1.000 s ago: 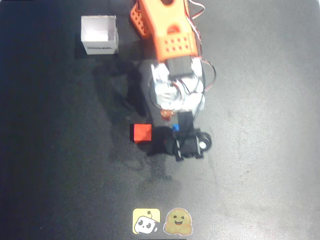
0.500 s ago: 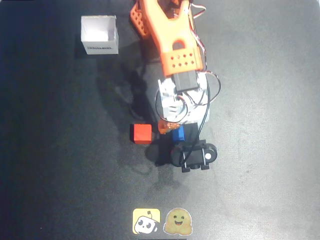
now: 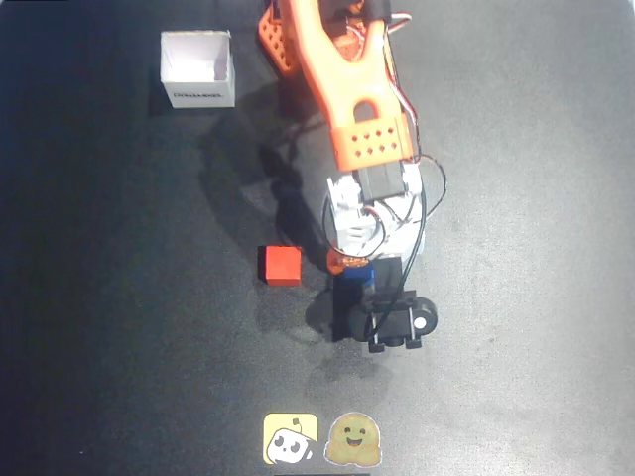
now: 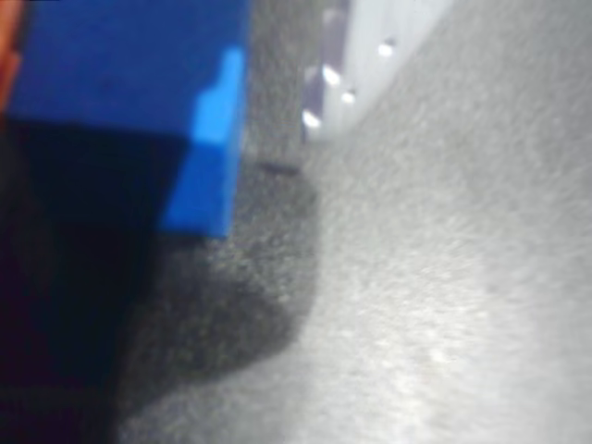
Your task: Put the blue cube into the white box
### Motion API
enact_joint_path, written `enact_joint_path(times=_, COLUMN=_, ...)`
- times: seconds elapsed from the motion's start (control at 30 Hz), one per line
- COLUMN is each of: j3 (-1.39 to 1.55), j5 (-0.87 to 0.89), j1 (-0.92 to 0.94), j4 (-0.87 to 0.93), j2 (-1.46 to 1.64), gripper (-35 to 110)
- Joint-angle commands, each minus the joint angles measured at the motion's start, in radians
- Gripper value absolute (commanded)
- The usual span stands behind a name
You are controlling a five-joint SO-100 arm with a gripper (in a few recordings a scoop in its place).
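The dark worktop [image 3: 516, 297] carries everything. The orange arm [image 3: 342, 79] reaches down the middle of the overhead view. The white box [image 3: 197, 69] stands upright and open at upper left, well apart from the arm's jaws [image 3: 359, 270], which are still open and closing in on the blue cube [image 3: 364, 273]. The red cube [image 3: 281, 265] sits just left of them. In the wrist view the blue cube [image 4: 139, 74] looms above its shadow.
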Motion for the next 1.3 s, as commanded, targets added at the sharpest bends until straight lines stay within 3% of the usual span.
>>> enact_joint_path(times=0.0, j3=-0.018, j5=0.026, j1=0.002, j4=-0.011, j2=-0.005, gripper=11)
enact_joint_path(times=0.1, j3=-0.005, j5=0.058, j1=0.009, j4=-0.011, j2=-0.006, gripper=1)
enact_joint_path(times=0.33, j3=-0.008, j5=0.08, j1=0.012, j4=0.018, j2=0.028, gripper=0)
enact_joint_path(times=0.67, j3=-0.301, j5=0.222, j1=0.106, j4=0.546, j2=0.178, gripper=0)
enact_joint_path(times=0.97, j3=-0.241, j5=0.192, j1=0.491, j4=0.765, j2=0.362, gripper=0)
enact_joint_path(times=1.27, j3=-0.084, j5=-0.179, j1=1.078, j4=0.769, j2=0.391, gripper=0)
